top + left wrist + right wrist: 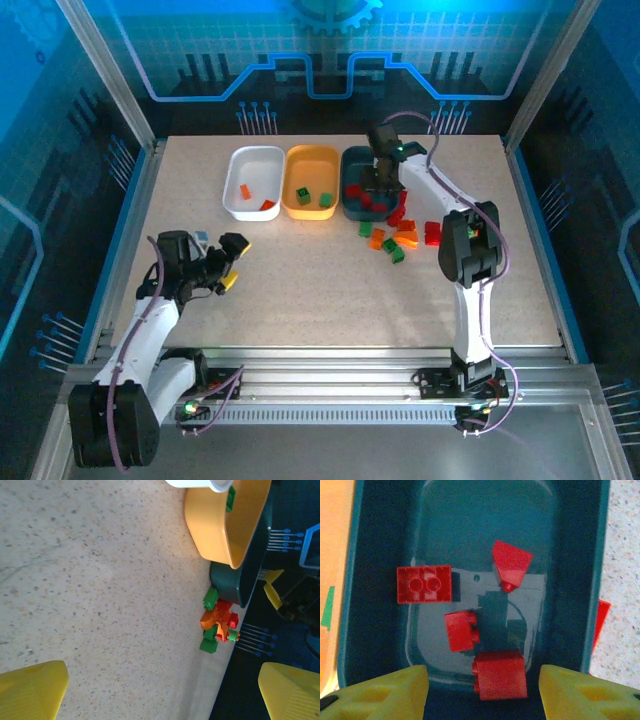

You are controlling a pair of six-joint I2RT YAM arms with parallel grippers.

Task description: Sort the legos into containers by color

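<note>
My right gripper hangs open over the dark teal tray. A red lego sits between its yellow fingers with a gap on each side. Three more red legos lie on the tray floor. The white tray holds two red-orange pieces. The orange-yellow tray holds two green ones. A pile of red, orange and green legos lies on the table just in front of the teal tray. My left gripper is open above bare table at the left.
The three trays stand in a row at the back of the speckled table. A red lego lies just outside the teal tray's right wall. Blue enclosure walls surround the table.
</note>
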